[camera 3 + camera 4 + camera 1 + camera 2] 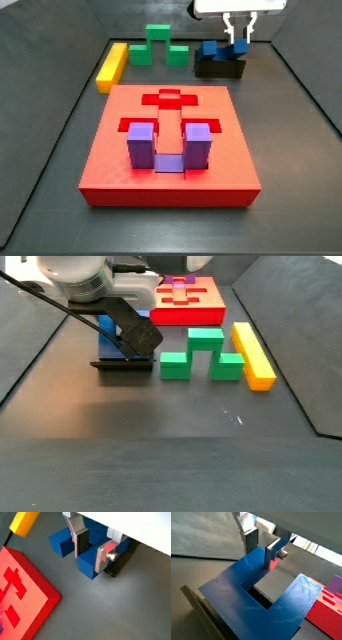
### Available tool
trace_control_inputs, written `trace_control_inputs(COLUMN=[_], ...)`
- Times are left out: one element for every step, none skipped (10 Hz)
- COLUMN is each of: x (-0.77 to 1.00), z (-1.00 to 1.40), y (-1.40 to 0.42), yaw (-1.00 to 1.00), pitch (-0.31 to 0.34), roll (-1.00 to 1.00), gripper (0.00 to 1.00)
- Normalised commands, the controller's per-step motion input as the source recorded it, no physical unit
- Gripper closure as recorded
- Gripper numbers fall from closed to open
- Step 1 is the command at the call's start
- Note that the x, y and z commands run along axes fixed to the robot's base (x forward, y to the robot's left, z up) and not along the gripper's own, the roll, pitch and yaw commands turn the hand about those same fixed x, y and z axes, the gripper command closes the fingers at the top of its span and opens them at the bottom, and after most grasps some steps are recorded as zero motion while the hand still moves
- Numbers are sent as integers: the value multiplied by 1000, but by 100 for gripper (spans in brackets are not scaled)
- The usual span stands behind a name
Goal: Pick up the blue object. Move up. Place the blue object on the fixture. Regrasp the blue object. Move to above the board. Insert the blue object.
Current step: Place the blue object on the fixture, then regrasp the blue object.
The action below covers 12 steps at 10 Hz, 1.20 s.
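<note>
Dark grey worktop (54, 150), blue object (214, 49) sitting on fixture (221, 68).
Claw (93, 547) nearly closed, fingers clamping one prong of blue object; arm reaches down at a slant from above.

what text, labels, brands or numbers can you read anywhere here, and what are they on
None: no readable text in any view.
The red board, blue object, black fixture, green block, yellow bar and purple block show plain faces.
The gripper, at the blue object on the fixture, shows no marking either.
</note>
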Motion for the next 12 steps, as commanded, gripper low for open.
trace_control_inputs(x=[0,0,69,314,329,243,157,163,126,80,69,51], z=[0,0,303,857,909,706,540,440,251,214,169,66], y=[0,-14,-206,-169,-131,-163,-194,-249,-343,-309,-291,-289], yaw=[0,0,0,0,0,0,0,0,0,23,17,60], pitch=[0,0,17,231,257,223,203,217,211,197,183,140], roll=[0,26,469,546,631,894,1000,1000,1000,1000,1000,1000], gripper=[0,0,0,0,0,0,0,0,0,0,0,0])
